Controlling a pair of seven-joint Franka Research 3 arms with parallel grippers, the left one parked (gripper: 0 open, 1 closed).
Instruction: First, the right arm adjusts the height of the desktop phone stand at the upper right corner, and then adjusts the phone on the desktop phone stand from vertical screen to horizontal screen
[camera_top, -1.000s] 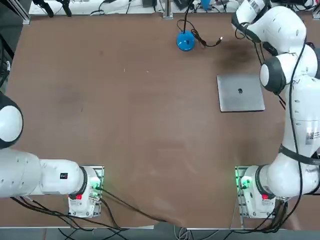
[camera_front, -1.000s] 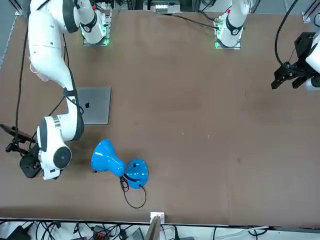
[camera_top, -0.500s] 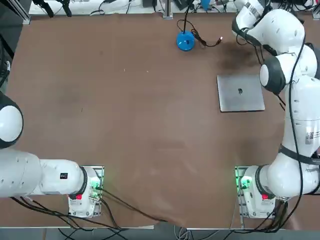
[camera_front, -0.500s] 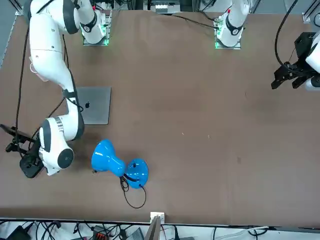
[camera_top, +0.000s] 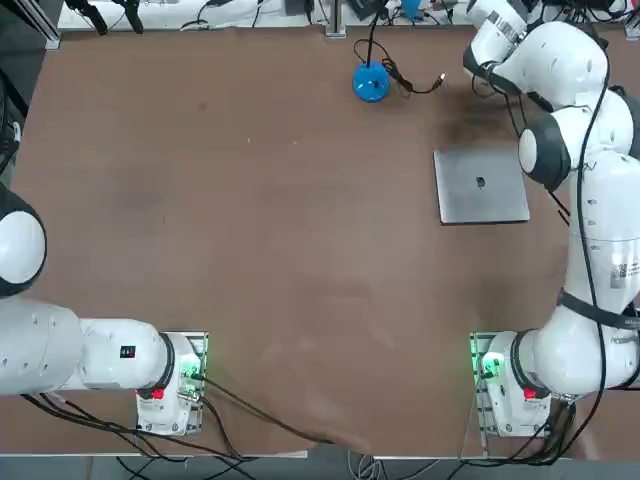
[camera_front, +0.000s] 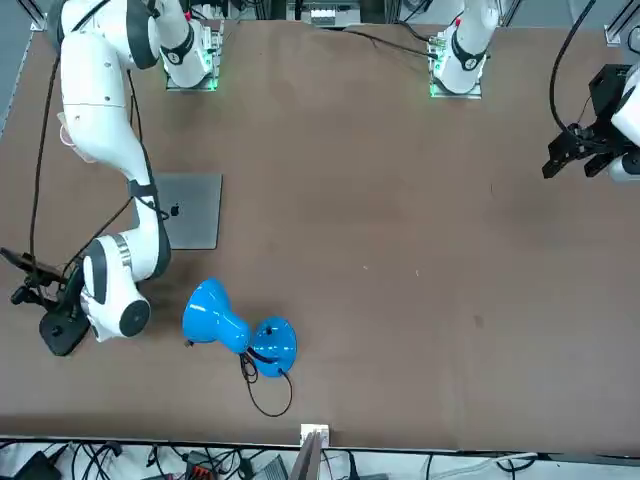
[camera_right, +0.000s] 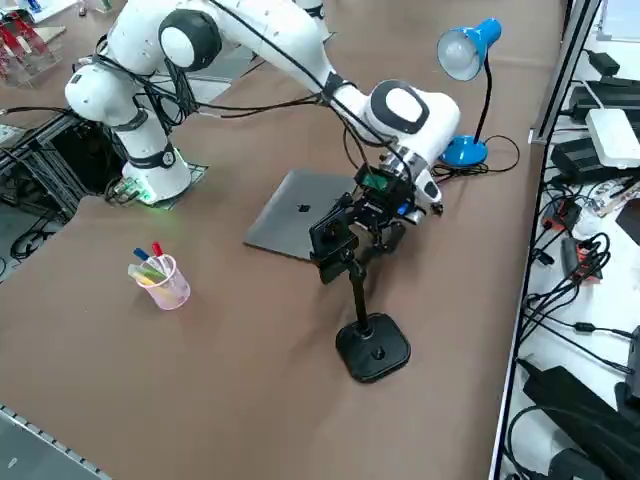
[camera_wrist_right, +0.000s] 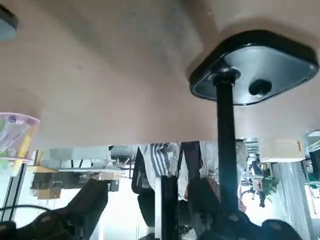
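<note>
The desktop phone stand (camera_right: 372, 350) stands near the table's far right corner, a thin pole (camera_right: 356, 292) rising from its rounded black base. The phone (camera_right: 329, 240) sits at the pole's top. My right gripper (camera_right: 374, 231) hangs right behind the stand's head, beside the phone. In the right wrist view the base (camera_wrist_right: 255, 67) and pole (camera_wrist_right: 225, 145) take up the picture's right side, and the right gripper (camera_wrist_right: 150, 200) is open, the pole running close to one finger (camera_wrist_right: 215, 205). In the front view the stand's base (camera_front: 58, 336) shows beside my wrist. The overhead view hides the stand under the right arm (camera_top: 560, 60).
A grey laptop (camera_right: 298, 222) lies shut just behind the stand. A blue lamp (camera_right: 463, 52) with a round blue base (camera_right: 462, 151) and loose cable stands at the far edge. A clear cup of pens (camera_right: 160, 279) sits toward the arm's base.
The right arm's wrist has shifted slightly toward the table's middle at the stand's head. The jaws have narrowed only a touch. The stand and phone have not moved.
</note>
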